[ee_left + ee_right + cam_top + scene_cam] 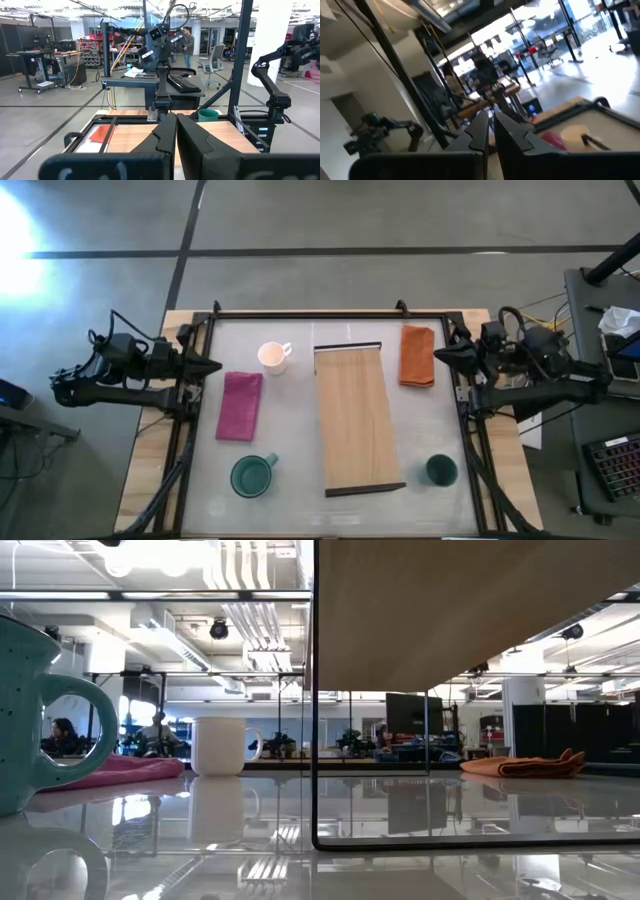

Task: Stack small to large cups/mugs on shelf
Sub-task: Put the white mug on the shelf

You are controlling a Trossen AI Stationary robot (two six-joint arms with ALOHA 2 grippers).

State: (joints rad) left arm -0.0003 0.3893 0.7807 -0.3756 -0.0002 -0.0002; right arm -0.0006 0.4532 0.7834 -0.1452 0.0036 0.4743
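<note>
Left hand [214,366] and right hand [441,355] hang clenched and empty at opposite worktop [290,420] edges. Only the high view shows all three cups: white mug [272,356] by the shelf's far end, teal mug [251,476] near the front left, dark cup [440,470] front right. One shelf [357,420] lies bare in the middle, between two cloths, magenta [240,405] and orange [418,356]. The low view hides the dark cup.

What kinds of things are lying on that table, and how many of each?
Cups: 3 - white mug, teal mug, dark green cup
Cloths: 2 - magenta cloth, orange cloth
Shelf boards: 1 - wooden shelf
Total: 6
</note>
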